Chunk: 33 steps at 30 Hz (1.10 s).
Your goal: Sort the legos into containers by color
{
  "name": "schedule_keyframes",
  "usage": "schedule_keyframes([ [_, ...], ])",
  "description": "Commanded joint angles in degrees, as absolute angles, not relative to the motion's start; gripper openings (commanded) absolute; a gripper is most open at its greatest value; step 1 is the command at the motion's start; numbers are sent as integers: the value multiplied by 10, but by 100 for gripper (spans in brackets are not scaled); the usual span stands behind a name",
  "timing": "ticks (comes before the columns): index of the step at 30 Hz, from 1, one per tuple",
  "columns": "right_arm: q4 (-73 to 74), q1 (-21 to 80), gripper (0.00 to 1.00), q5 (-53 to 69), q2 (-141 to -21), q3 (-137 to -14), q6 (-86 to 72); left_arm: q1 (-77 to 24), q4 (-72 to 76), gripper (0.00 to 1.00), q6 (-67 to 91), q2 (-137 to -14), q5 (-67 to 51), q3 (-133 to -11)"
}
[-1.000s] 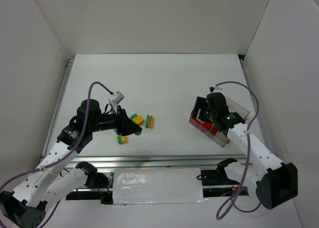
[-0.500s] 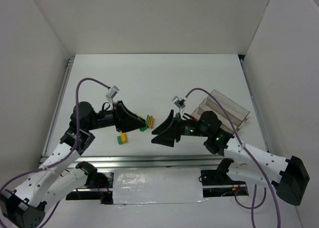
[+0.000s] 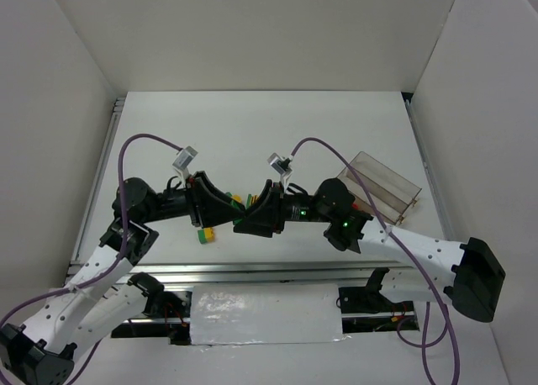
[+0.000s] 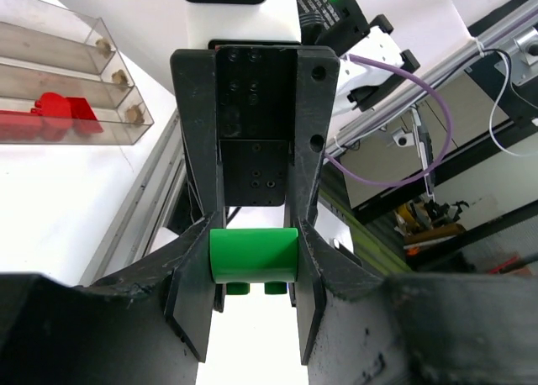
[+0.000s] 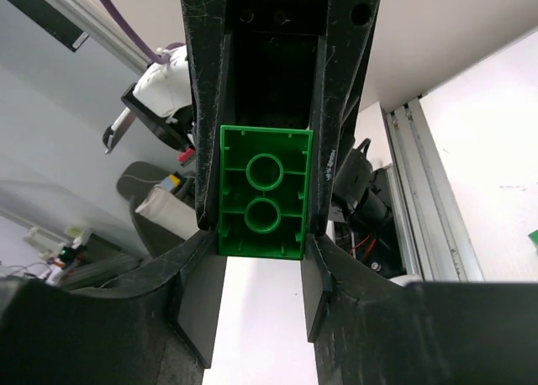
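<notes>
**While both grippers clamp it, one green lego sits between them at frame centre**

As seen from the top view, the two arms rise from the bottom edge and bend inward, meeting tip to tip just below centre of frame.

- Left gripper (image 4: 252, 240): clenched on the green lego (image 4: 254, 252). The left wrist view shows the lego side-on, low in the centre of frame, with two studs pointing down-frame.
- Right gripper (image 5: 262, 240): faces the left one head-on, fingers pressed to the near end of the same green lego. The right wrist view shows its hollow underside with two round tubes, mid-frame.
- Yellow-and-green lego (image 3: 206, 234): lies on the surface (image 3: 269, 133), just lower left of where the grippers meet and close under the left gripper.
- More legos (image 3: 239, 201): yellow and green bits peek out just above the gripper tips. They are partly hidden, so I cannot tell how many there are.
- Tray (image 3: 395, 181): clear, sits right of centre in the top view, beyond the right arm and well apart from the grippers.
- Red legos (image 4: 60, 114): the left wrist view has the tray at upper left. They lie in the lowest compartment in frame; the other two compartments look bare of colour.
</notes>
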<state>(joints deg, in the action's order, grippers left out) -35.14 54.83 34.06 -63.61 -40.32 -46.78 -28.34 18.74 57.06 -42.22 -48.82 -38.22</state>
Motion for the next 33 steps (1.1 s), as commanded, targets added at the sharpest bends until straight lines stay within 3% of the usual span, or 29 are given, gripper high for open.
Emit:
schedule_keyframes([
  [1,-410,555,37,338,-642,-437,-460,-287,196,0,563,-417,-493,-379],
  [4,-422,556,22,325,-637,-424,-461,-287,202,0,568,-417,-496,-382],
  [5,-421,556,7,319,-635,-422,-460,-287,203,0,569,-417,-497,-382],
  [7,-413,556,0,308,-630,-419,-454,-287,200,0,567,-415,-496,-383],
  [10,-398,556,0,312,-632,-422,-438,-287,186,1,555,-408,-489,-388],
  [12,-389,556,0,316,-636,-424,-428,-287,159,35,541,-404,-471,-391],
  [13,-388,555,0,325,-643,-420,-427,-287,148,85,536,-401,-463,-396],
  [14,-386,556,0,326,-645,-418,-426,-287,135,99,531,-400,-442,-400],
  [20,-339,553,0,303,-655,-390,-400,-287,-29,100,456,-416,-316,-484],
  [24,-256,502,0,295,-639,-356,-401,-287,-234,99,421,-447,-53,-593],
  [26,-209,461,0,281,-623,-343,-411,-287,-294,99,417,-457,19,-624],
  [29,-41,369,0,191,-593,-358,-403,-287,-358,99,410,-449,119,-641],
  [33,207,286,0,-49,-594,-439,-391,-287,-405,100,413,-429,172,-605],
])
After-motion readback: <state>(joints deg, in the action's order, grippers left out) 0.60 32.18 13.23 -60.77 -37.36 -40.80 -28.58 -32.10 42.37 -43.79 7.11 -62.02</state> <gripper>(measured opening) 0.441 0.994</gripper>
